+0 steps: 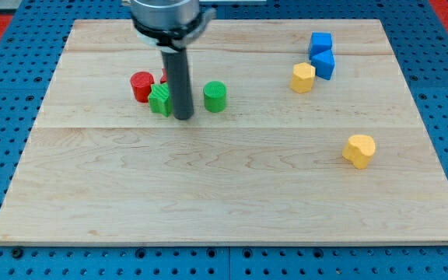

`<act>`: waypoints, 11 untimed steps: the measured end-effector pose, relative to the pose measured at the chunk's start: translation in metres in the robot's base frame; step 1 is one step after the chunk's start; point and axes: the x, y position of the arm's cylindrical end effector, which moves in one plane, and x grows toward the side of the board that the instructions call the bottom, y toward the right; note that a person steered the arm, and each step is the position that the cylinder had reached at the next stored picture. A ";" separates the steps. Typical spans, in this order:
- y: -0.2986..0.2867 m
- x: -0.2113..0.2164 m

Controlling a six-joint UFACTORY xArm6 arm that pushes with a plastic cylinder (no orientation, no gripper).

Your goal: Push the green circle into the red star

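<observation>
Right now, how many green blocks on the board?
2. A green circle sits just to the view's right of my tip; another green block touches the rod's left side, beside a red block. The rod may hide more.

The green circle [215, 96], a short upright cylinder, stood on the wooden board toward the view's upper left of centre. The red star [165, 75] lay to its left and slightly higher, apart from it; only a small red sliver showed, the rest hidden, so its shape could not be made out.
</observation>
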 end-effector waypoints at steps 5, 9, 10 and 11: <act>0.044 -0.041; 0.233 -0.044; 0.242 -0.078; 0.242 -0.116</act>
